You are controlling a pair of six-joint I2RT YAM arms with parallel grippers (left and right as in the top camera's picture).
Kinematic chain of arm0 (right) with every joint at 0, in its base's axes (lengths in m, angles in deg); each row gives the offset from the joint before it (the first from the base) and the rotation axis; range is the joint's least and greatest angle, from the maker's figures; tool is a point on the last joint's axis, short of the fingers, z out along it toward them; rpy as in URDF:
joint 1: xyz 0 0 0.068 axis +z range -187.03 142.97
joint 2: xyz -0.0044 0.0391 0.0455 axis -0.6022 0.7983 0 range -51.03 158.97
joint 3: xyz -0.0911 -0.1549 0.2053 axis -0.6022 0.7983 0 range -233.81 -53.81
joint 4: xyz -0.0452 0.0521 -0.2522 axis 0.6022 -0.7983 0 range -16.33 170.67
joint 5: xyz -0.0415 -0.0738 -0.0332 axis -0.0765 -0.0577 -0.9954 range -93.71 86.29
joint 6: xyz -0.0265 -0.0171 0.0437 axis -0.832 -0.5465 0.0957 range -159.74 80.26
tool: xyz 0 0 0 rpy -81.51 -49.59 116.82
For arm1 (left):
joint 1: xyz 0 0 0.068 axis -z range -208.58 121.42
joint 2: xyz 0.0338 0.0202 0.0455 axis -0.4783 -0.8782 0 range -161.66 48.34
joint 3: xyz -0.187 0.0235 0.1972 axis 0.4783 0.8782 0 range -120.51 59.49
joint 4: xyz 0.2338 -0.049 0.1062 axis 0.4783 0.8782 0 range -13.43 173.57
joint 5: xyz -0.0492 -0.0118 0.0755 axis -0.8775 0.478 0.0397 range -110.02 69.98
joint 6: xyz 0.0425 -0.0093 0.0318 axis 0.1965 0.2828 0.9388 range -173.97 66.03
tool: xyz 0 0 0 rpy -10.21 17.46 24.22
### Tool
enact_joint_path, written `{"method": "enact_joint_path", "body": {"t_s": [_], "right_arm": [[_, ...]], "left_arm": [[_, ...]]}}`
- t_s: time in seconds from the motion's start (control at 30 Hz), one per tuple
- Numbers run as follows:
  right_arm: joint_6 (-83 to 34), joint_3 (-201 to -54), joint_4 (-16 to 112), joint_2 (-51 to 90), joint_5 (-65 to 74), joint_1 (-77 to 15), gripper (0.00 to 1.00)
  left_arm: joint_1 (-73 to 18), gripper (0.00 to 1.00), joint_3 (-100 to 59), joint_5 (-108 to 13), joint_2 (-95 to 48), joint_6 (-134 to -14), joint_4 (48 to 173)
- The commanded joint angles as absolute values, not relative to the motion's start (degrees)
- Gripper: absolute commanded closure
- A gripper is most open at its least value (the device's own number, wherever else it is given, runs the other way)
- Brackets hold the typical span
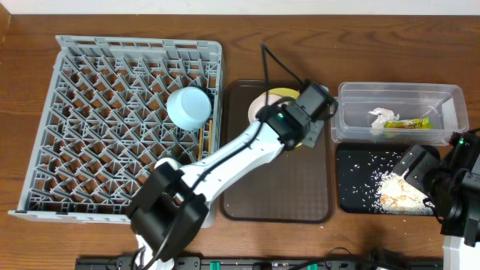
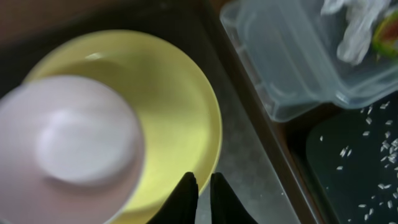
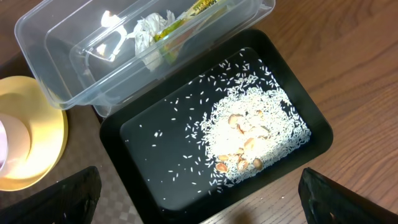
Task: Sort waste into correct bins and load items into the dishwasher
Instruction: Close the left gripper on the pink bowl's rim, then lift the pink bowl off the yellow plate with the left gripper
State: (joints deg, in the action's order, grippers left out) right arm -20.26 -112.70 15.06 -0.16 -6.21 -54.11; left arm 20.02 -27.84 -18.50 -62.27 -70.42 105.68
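Observation:
My left gripper [image 2: 200, 179] is slightly open, its tips at the right rim of the yellow plate [image 2: 180, 106], with the rim between them. A pale pink bowl [image 2: 68, 143] sits on that plate [image 1: 281, 93], blurred. The light blue bowl [image 1: 189, 107] rests in the grey dish rack [image 1: 90, 127]. My right gripper [image 3: 208, 205] is open above the near edge of the black tray [image 3: 155, 162], which holds rice scraps [image 3: 255, 130]. The clear tub [image 1: 442, 101] contains the white napkin [image 1: 382, 116] and the yellow-green wrapper [image 1: 409, 124].
The plate lies at the back of a brown serving tray [image 1: 277, 187] between the rack and the bins. The left arm [image 1: 225, 161] stretches diagonally across this tray. The right arm [image 1: 457, 187] stands at the table's right edge.

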Motion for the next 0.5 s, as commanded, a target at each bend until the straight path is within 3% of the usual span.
{"method": "enact_joint_path", "body": {"t_s": [0.0, 0.47], "right_arm": [[-19.84, -113.38, 15.0, -0.44, -6.48, -54.26, 0.01], [-19.86, -113.38, 15.0, -0.44, -6.48, -54.26, 0.01]], "left_arm": [[19.89, 0.9, -26.99, -17.39, -65.61, -70.33, 105.59], [19.89, 0.9, -26.96, -17.37, -72.3, -70.31, 107.03]]}}
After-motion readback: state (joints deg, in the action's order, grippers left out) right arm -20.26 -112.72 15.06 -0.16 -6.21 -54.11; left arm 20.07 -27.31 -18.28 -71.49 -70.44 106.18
